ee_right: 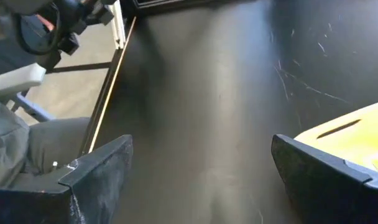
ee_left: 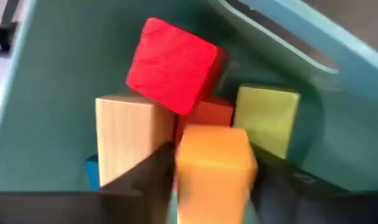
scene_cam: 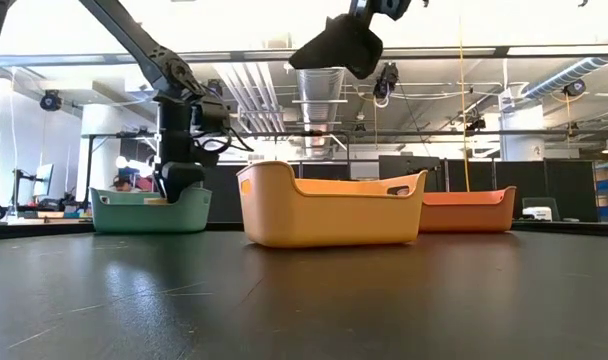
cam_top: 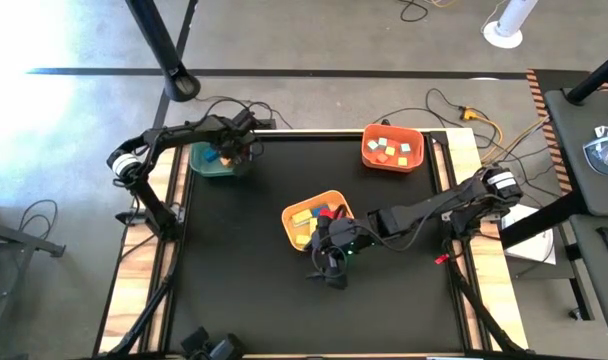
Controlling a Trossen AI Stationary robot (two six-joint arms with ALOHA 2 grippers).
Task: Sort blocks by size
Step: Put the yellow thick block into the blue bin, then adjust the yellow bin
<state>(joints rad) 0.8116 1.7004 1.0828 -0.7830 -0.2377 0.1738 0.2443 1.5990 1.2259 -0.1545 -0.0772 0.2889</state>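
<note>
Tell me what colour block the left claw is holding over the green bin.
Orange block, clearest in the left wrist view, between the left claw fingers.

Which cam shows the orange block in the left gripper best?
Left wrist view: the orange block sits between the left gripper's fingers, over the green bin. In the high and low views the gripper hides it; the right wrist view misses it.

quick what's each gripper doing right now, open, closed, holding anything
Left gripper: down in the green bin, closed on an orange block.
Right gripper: open, holding nothing, beside the yellow bin.
</note>
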